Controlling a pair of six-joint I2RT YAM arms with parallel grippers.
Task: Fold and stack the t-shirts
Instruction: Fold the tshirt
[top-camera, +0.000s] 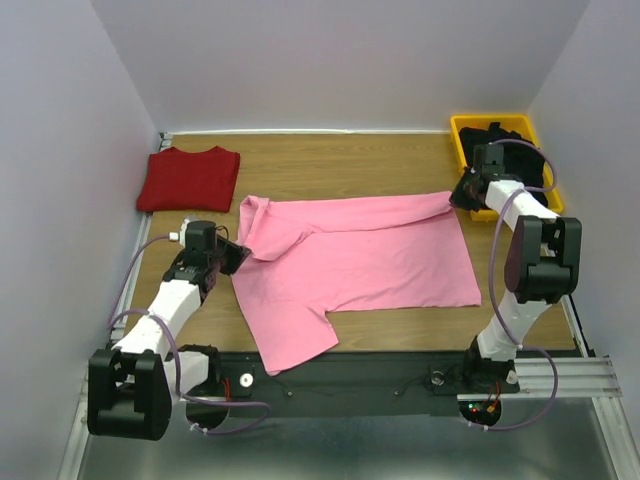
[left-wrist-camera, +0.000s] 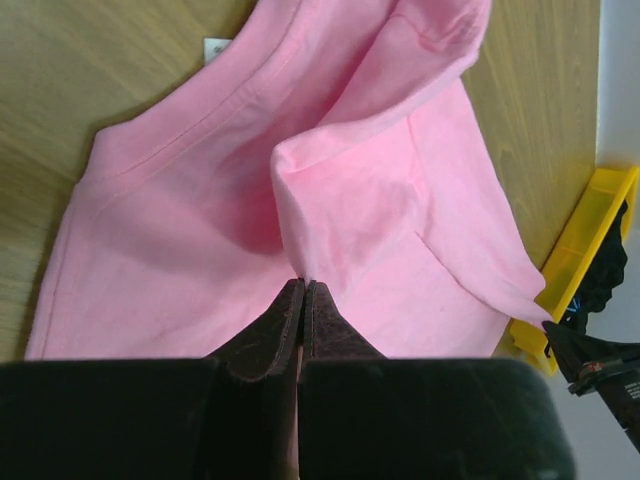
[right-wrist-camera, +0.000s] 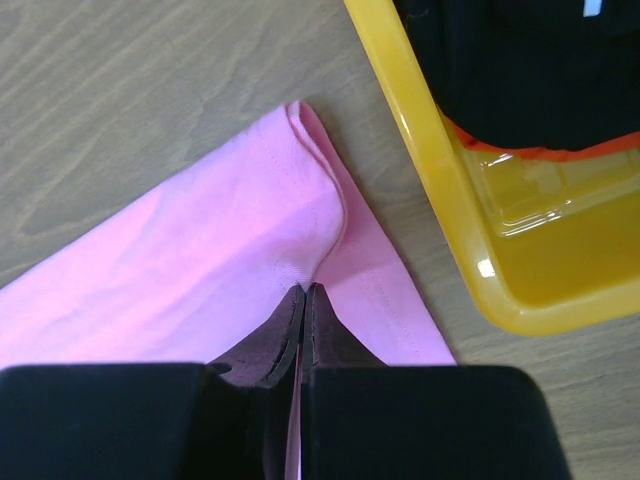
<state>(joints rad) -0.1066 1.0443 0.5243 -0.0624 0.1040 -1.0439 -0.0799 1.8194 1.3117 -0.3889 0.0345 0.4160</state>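
The light pink t-shirt (top-camera: 370, 262) lies spread on the table (top-camera: 350, 160), long axis left to right, collar end nearest the left gripper (left-wrist-camera: 303, 285) and hem nearest the right gripper (right-wrist-camera: 305, 290); the folded dark red t-shirt (top-camera: 188, 178) sits far left. Both grippers are pinched tight on pink cloth: the left on a raised fold by the collar, the right on the far hem corner beside the yellow bin (right-wrist-camera: 420, 160). The black t-shirt (right-wrist-camera: 520, 60) inside is mostly hidden.
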